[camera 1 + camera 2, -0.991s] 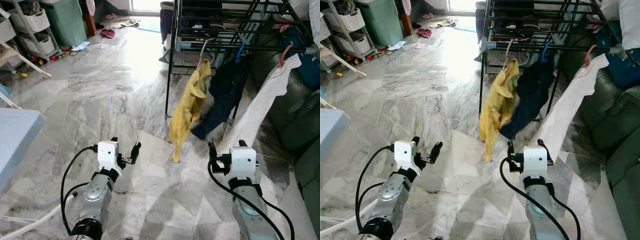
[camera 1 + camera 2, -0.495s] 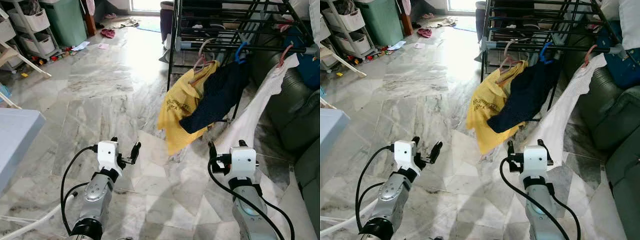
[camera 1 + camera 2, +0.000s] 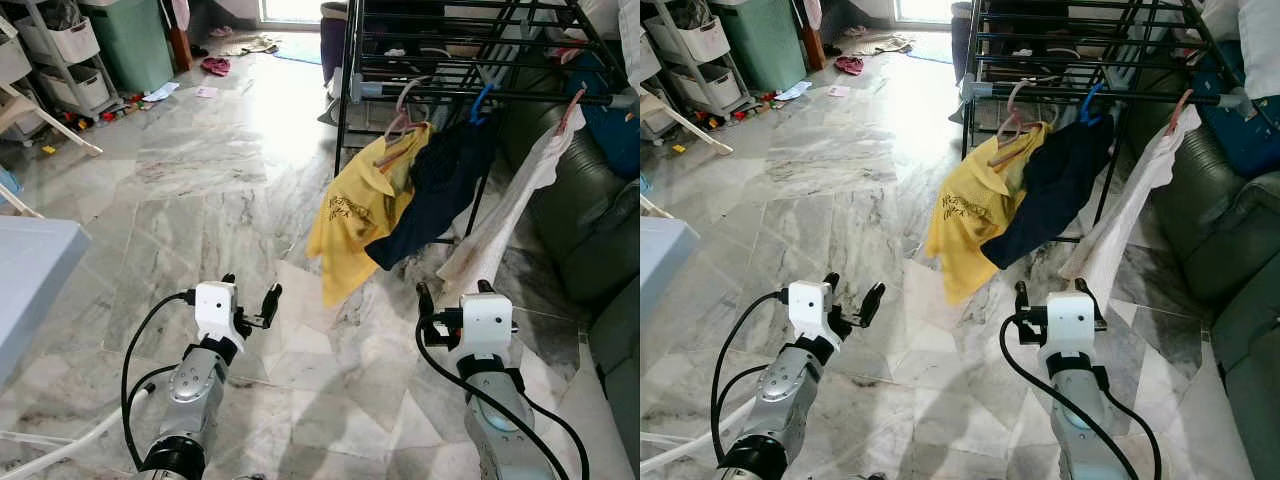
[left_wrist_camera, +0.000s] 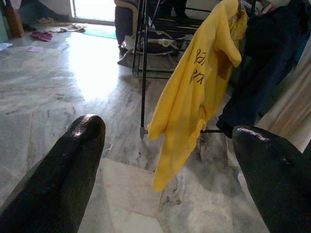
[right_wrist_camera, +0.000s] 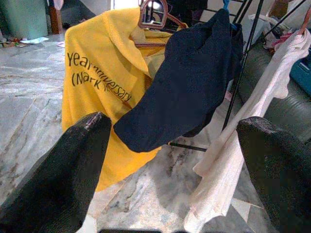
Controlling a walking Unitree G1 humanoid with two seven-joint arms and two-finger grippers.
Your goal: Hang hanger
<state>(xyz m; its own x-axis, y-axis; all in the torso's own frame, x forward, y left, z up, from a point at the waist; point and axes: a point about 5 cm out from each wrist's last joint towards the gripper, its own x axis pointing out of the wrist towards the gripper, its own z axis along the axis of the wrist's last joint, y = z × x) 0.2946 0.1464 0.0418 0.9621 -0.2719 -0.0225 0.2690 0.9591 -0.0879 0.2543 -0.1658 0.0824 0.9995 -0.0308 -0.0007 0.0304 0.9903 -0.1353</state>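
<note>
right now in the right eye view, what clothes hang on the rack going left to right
yellow shirt → dark blue garment → white garment, all hanging from the black drying rack

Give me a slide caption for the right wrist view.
Open right gripper faces yellow shirt, navy garment and white garment on rack.
</note>
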